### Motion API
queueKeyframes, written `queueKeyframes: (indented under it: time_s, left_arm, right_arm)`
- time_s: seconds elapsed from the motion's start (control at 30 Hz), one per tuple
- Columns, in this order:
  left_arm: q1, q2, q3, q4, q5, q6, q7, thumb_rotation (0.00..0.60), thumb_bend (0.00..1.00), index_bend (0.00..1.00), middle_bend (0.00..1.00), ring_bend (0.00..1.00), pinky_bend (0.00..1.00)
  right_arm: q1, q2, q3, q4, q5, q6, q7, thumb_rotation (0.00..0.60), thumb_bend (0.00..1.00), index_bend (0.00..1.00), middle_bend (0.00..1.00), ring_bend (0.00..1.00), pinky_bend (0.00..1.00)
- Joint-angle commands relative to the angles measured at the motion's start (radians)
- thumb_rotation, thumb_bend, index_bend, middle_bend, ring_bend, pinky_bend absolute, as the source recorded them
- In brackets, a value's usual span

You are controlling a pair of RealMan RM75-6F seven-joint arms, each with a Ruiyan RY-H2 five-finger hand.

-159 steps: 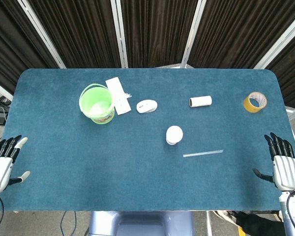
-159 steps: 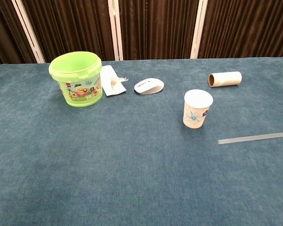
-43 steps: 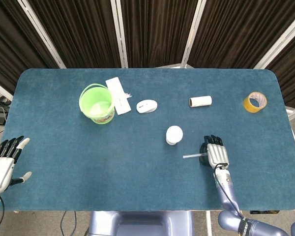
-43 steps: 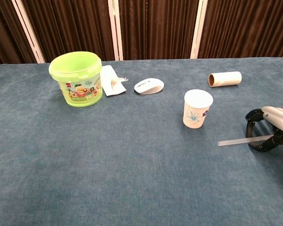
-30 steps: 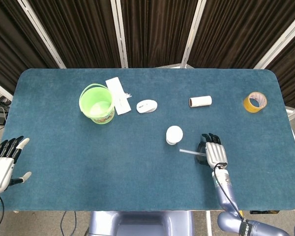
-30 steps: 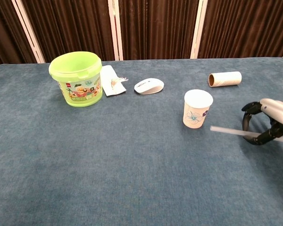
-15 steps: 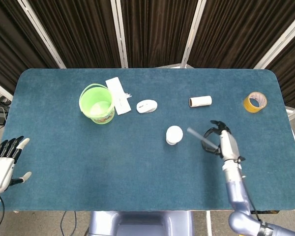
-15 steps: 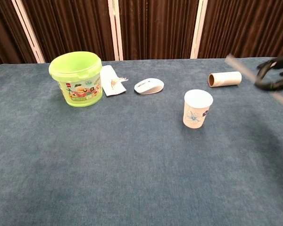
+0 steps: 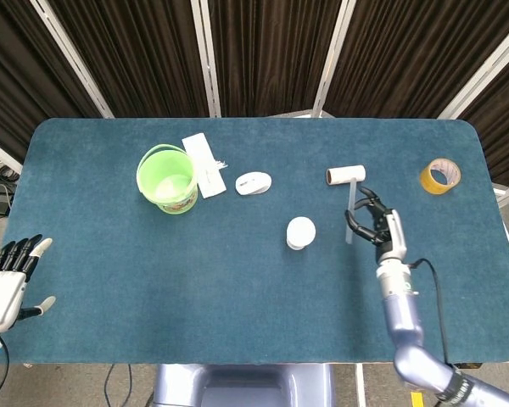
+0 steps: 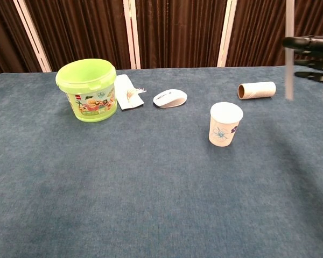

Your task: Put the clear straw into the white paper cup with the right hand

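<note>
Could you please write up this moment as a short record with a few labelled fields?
Right hand: right hand holds the clear straw upright above the table
Straw position: to the right of the white paper cup, not yet over it
Cup: standing upright, open, nothing visible in it
Left hand: left hand open at the near left edge, holding nothing
Other items: green bucket, white packet, white mouse, cardboard tube, tape roll
Task status: straw lifted, not in the cup
</note>
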Motion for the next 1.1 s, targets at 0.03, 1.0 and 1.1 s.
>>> queueKeyframes:
  time_s: [0.03,1.0,1.1]
  left_arm:
    - [0.000,0.002,0.000,0.000,0.000,-0.002,-0.006,0.600,0.20,0.00,0.00,0.00,0.00]
    - [-0.007,0.012,0.007,-0.002,0.007,-0.018,-0.051,0.600,0.20,0.00,0.00,0.00,0.00]
    - [-0.007,0.012,0.006,-0.001,0.007,-0.016,-0.049,0.600,0.20,0.00,0.00,0.00,0.00]
  right_arm:
    - [0.019,-0.074,0.008,0.041,-0.025,0.002,0.068,0.600,0.31,0.57,0.14,0.00,0.00]
    - [0.148,-0.335,-0.017,0.321,-0.082,0.049,0.122,0.600,0.31,0.58,0.15,0.00,0.00]
    - [0.146,-0.339,-0.017,0.328,-0.085,0.049,0.124,0.600,0.31,0.58,0.15,0.00,0.00]
